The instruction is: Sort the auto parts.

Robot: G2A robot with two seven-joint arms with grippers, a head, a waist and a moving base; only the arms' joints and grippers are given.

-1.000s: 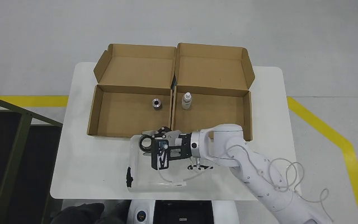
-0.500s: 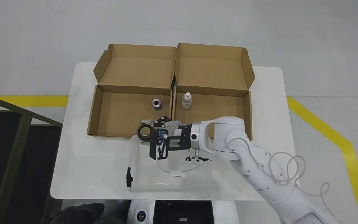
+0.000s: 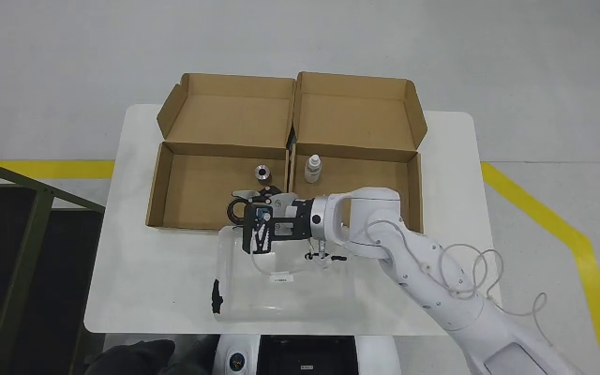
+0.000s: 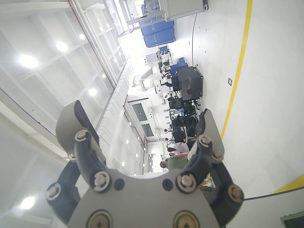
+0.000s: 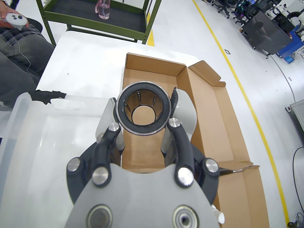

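Clamping a bearing sleeve (image 5: 143,98) in the right gripper (image 5: 144,107) over the left cardboard box's (image 3: 197,192) front edge near its right corner, beside the clear bin's (image 3: 281,295) far rim, with the left gripper (image 4: 141,110) spread wide

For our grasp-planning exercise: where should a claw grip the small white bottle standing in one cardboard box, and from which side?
Probably from above, closing on the round body of the bottle, just below its narrower cap. It stands upright near a wall of the box, so a sideways approach looks blocked; close along that wall, not across it.
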